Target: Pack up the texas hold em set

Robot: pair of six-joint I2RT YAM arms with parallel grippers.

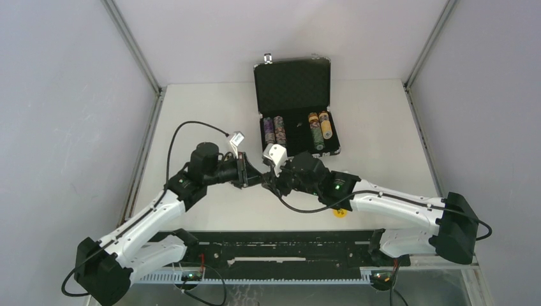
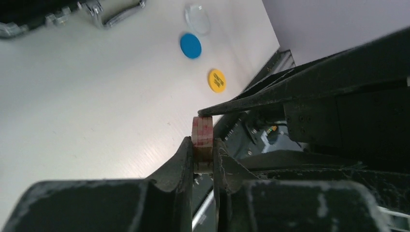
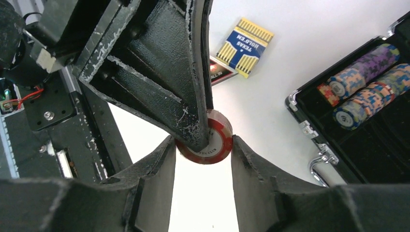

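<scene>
Closest to the lens, your left tool (image 2: 203, 151) is pinching a short stack of red chips (image 2: 203, 131) between its two fingers. The stack stands on edge, and its red and white rims show above the fingertips. Your right tool (image 3: 202, 145) meets it head-on. Its fingers are opening to let go of the same stack on either side of the round rim, so only the left tool grips the red chips now, across the faces.

From above, you see the two tools joined over the middle of the bench (image 1: 383, 127), with the stack held off its surface.

Your briefcase (image 1: 292, 86) stands open at the middle of the far edge, its lid upright and the dark foam facing you. Chip rows (image 1: 274, 129) lie in its tray, two at the left and more at the right. Its silver handle (image 3: 321, 166) sticks out from the front wall.

In the right wrist view, the yellow and blue card deck (image 3: 244, 46) lies flat on the bench, apart from the briefcase. A red-edged piece (image 3: 220, 72) touches its corner, mostly hidden behind the left tool.

In the left wrist view, a yellow token (image 2: 216, 80), a blue token (image 2: 190, 45) and a pale round disc (image 2: 197, 18) lie flat in a loose line. The blue token is just beside the disc and the yellow one sits a little apart. The yellow token lies by the near edge, right of the middle, partly under your right arm.
</scene>
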